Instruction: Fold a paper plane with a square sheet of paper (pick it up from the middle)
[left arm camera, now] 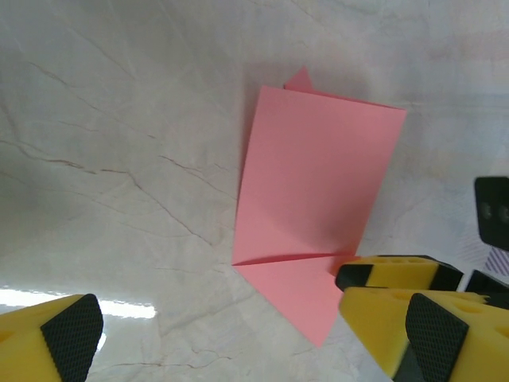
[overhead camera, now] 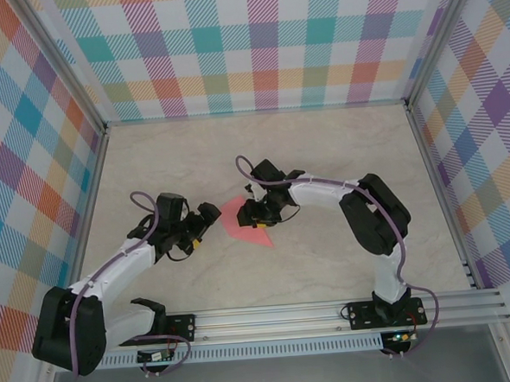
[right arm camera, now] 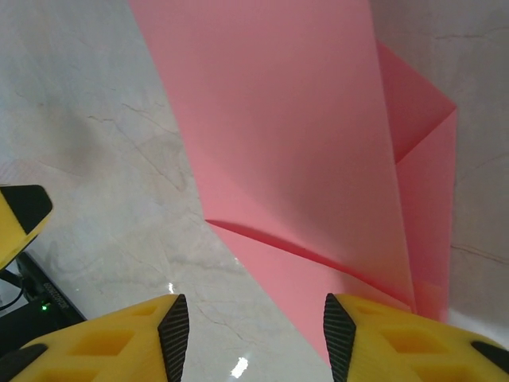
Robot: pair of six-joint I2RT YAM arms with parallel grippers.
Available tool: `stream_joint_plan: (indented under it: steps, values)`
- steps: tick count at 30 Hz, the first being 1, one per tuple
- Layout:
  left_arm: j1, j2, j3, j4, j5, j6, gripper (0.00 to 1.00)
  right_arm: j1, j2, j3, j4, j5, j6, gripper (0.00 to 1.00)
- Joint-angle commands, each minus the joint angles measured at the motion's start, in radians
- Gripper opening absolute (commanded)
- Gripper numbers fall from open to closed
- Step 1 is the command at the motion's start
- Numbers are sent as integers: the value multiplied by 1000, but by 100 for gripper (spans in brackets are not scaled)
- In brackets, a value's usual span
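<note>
The square sheet of paper (overhead camera: 237,216) is salmon-pink and lies on the table between the two grippers, creased into a long panel with a pointed end (left arm camera: 306,298) and a slightly raised flap (right arm camera: 294,143). My left gripper (overhead camera: 206,218) stands wide open just left of it, with bare table between its pads (left arm camera: 253,334). My right gripper (overhead camera: 255,215) is at the paper's right side, open about half way (right arm camera: 254,334). The paper's pointed end reaches in between its pads, close to the right-hand fingertip (right arm camera: 338,330). One of the right gripper's yellow fingers (left arm camera: 398,273) rests at the paper's edge.
The marble-look table (overhead camera: 322,152) is walled by checked panels (overhead camera: 255,44) on three sides. A metal rail (overhead camera: 332,312) with both arm bases runs along the near edge. The left gripper's finger (right arm camera: 20,215) shows near the paper in the right wrist view.
</note>
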Motion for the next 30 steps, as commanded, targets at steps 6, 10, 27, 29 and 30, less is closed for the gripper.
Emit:
stream_joint_plan:
  steps: [6,10,27,29,30]
  values:
    - [-63,98,4,119,63,-59,100,-25,45,-8,43,-24,29,48]
    - [-83,139,4,169,73,-95,97,-51,47,-46,83,-68,43,48]
    - [-152,296,22,315,65,-198,59,-143,47,-162,231,-242,120,46]
    - [-152,303,24,326,67,-200,56,-146,47,-163,230,-244,117,46]
    - [-152,307,27,333,69,-202,56,-148,47,-163,232,-247,117,46]
